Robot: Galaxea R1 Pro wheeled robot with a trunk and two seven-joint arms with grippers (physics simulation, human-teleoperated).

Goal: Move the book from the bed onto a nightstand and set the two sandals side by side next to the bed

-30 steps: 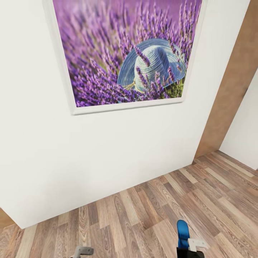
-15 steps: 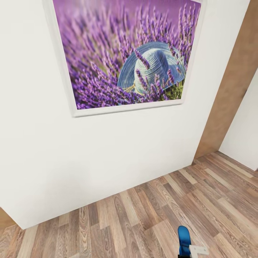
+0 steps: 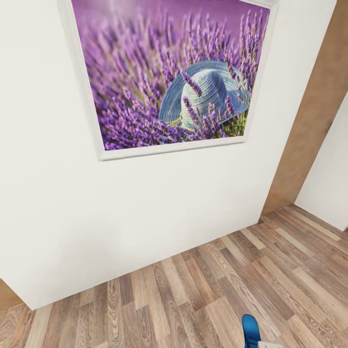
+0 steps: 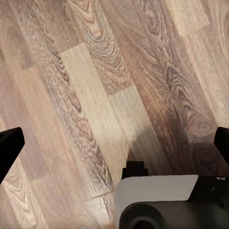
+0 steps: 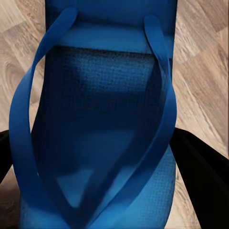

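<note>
One bright blue sandal [image 5: 105, 95] lies lengthwise between the black fingers [image 5: 200, 176] of my right gripper [image 5: 102, 162], which is shut on it, straps facing the camera. In the head view the sandal's tip [image 3: 250, 331] pokes up at the bottom edge, above the wood-plank floor [image 3: 193, 290]. My left gripper [image 4: 114, 143] hangs open over bare floor planks, its dark fingertips [image 4: 9, 145] far apart with nothing between them. The book, the bed and the nightstand are out of view.
A white wall [image 3: 145, 208] with a large framed lavender-and-hat picture [image 3: 169, 72] stands close in front. To the right is a brown door-like panel [image 3: 311, 121], then another white wall [image 3: 331, 179]. Floor stretches toward the right. A grey-white robot part [image 4: 157, 200] sits under my left wrist.
The blue sandal in my right gripper has sunk toward the bottom edge of the head view, as has the left gripper's tip. Wall and floor have hardly shifted.
</note>
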